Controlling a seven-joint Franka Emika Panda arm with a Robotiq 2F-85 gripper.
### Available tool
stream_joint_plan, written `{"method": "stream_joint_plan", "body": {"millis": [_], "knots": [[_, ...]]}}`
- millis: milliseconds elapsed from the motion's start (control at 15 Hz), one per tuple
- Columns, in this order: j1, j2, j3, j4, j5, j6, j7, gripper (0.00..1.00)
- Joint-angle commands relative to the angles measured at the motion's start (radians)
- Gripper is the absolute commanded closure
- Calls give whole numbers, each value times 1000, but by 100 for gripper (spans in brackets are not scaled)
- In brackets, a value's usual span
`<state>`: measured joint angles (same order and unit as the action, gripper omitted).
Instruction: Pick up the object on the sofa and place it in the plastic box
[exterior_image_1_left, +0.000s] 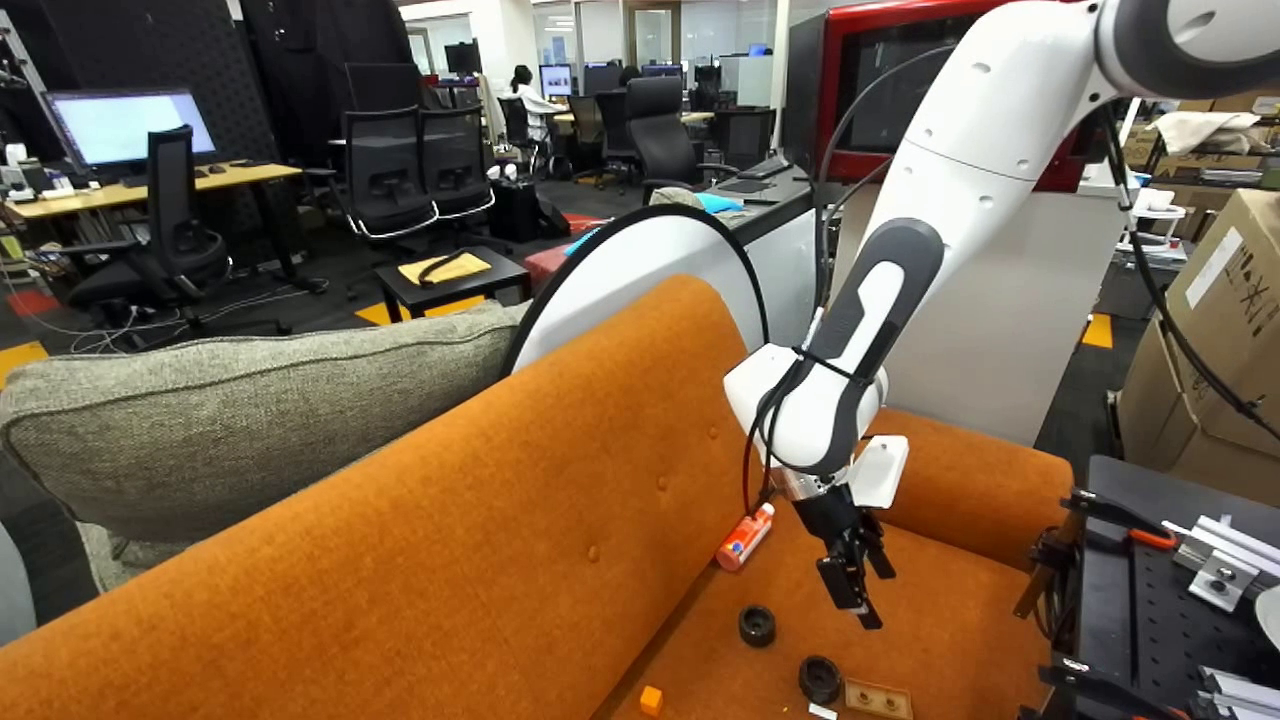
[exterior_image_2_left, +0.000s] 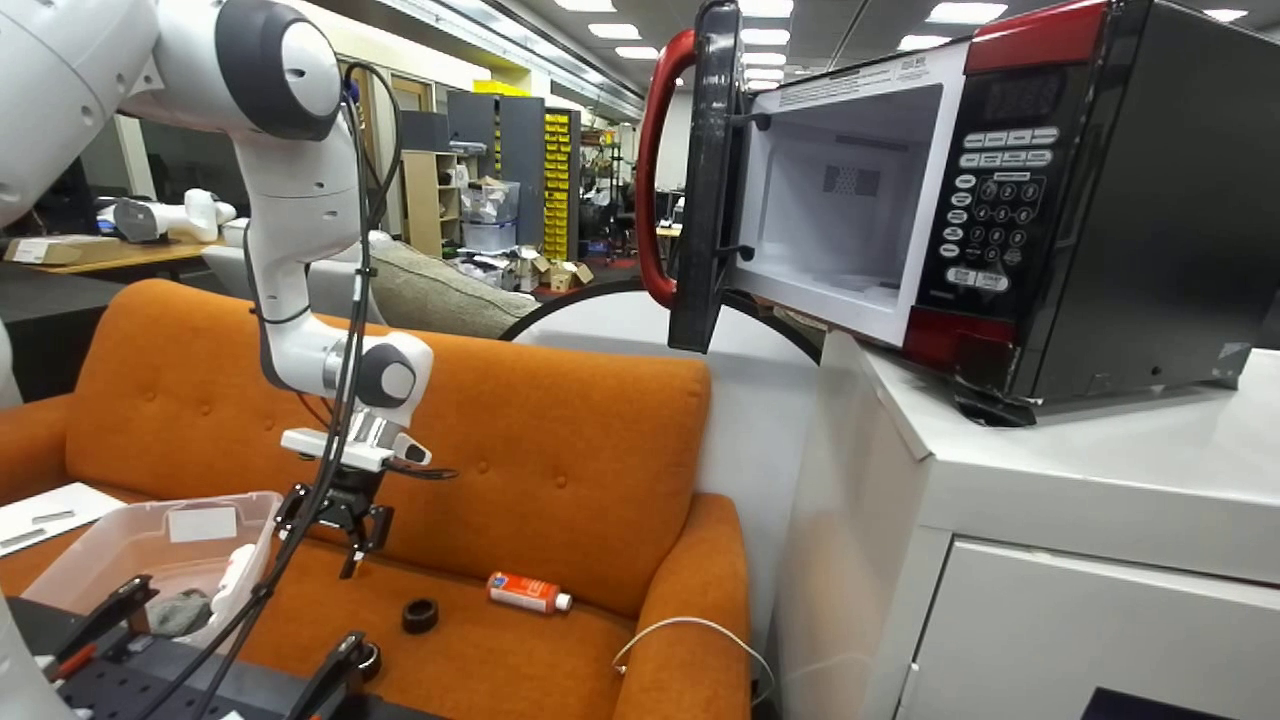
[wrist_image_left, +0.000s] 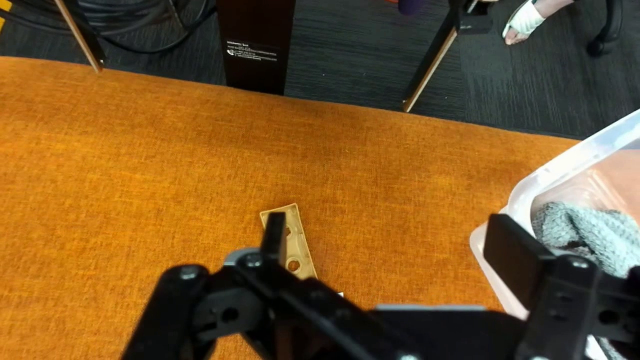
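Observation:
The orange sofa (exterior_image_1_left: 560, 470) shows in all views. On its seat lie an orange bottle (exterior_image_2_left: 522, 592), two black wheel-like rings (exterior_image_1_left: 757, 626) (exterior_image_1_left: 820, 680), a tan plate with holes (wrist_image_left: 300, 245) and a small orange cube (exterior_image_1_left: 651, 700). The clear plastic box (exterior_image_2_left: 150, 512) stands on the seat; its rim shows at the right of the wrist view (wrist_image_left: 522, 200). A grey cloth (wrist_image_left: 590, 232) lies in it. My gripper (wrist_image_left: 387, 220) is open and empty above the seat, between the tan plate and the box in the wrist view. It partly hides the plate.
A black work table with clamps (exterior_image_1_left: 1150, 600) stands along the sofa's front. A white board (exterior_image_2_left: 55, 515) lies beside the box. An open microwave (exterior_image_2_left: 840, 200) stands on a white cabinet. A grey-green cushion (exterior_image_1_left: 270, 410) is behind the backrest. A cable (exterior_image_2_left: 690, 622) lies over the sofa arm.

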<state>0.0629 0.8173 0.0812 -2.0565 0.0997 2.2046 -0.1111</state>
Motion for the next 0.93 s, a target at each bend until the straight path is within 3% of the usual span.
{"method": "stream_joint_plan", "body": {"millis": [0, 400, 867], "knots": [[-10, 2, 9, 4, -9, -2, 7, 0], [-7, 59, 9, 18, -8, 26, 7, 0], [-2, 208, -10, 23, -44, 253, 9, 0]]}}
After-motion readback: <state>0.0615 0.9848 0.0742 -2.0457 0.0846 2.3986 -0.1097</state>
